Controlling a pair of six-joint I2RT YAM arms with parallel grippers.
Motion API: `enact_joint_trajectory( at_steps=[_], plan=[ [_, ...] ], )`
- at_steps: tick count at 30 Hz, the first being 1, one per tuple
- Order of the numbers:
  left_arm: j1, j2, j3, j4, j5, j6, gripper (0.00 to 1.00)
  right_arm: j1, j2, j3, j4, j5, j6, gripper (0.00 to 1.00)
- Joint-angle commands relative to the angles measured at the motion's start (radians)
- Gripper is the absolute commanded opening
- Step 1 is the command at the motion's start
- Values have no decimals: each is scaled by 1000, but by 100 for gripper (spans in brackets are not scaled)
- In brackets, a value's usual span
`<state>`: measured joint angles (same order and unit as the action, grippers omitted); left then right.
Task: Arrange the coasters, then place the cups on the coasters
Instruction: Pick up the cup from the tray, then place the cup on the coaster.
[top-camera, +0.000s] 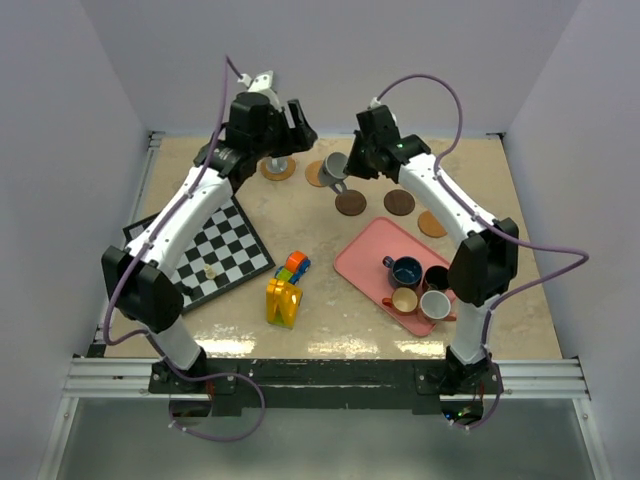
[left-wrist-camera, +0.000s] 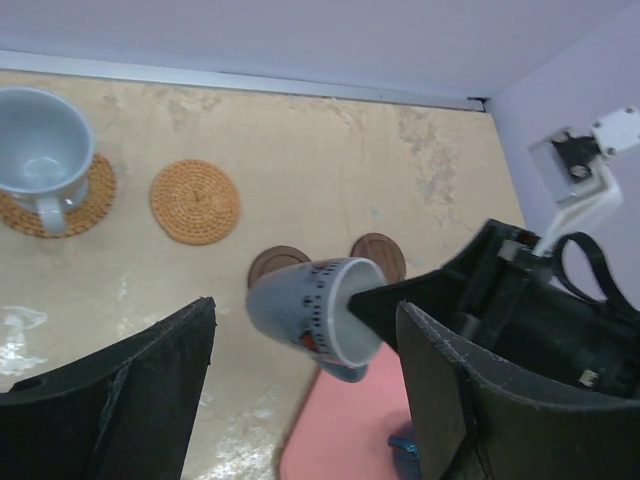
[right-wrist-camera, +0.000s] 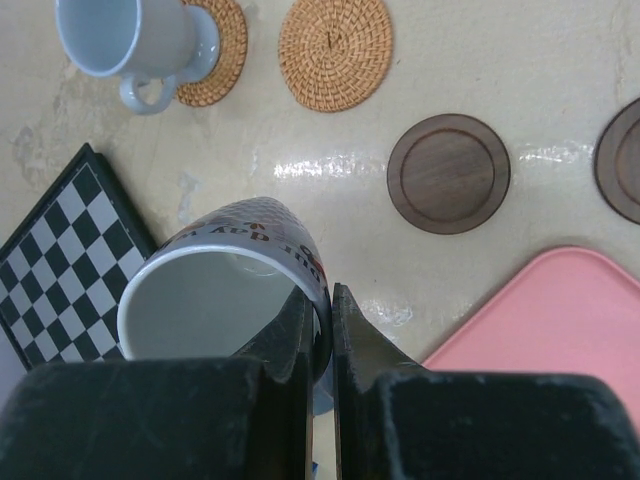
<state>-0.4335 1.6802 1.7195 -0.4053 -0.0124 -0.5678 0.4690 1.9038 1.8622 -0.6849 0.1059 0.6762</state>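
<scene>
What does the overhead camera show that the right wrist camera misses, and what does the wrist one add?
Only the overhead view shows four cups standing on the pink tray, the toy blocks, and the orange coaster furthest right.

Only the right wrist view shows, close up, the pale inside of the held cup and the jaws shut on its rim.

Both show that held cup, the pink tray, the chessboard, dark brown coasters and the empty woven coaster.
</scene>
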Motion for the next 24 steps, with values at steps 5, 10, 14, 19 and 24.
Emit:
enact_joint_trajectory(
  at_steps=[5, 10, 14, 19, 24],
  plan=[
    [-112, 136, 170, -124, -89, -21, 78, 2, -20, 66, 80, 25, 25, 0],
    [-171, 208, 267, -253, -221, 26, 77, 2, -45, 29, 131, 23, 20, 0],
    [-192, 230, 265, -239, -248, 23, 72, 2, -37, 37, 128, 32, -3, 0],
    [-209, 297, 350, -285, -317, 48, 61, 8, -45, 28, 139, 35, -24, 0],
    [-212, 332, 377, -309, -373, 71, 47, 10, -32, 45, 142, 20, -32, 0]
  ],
)
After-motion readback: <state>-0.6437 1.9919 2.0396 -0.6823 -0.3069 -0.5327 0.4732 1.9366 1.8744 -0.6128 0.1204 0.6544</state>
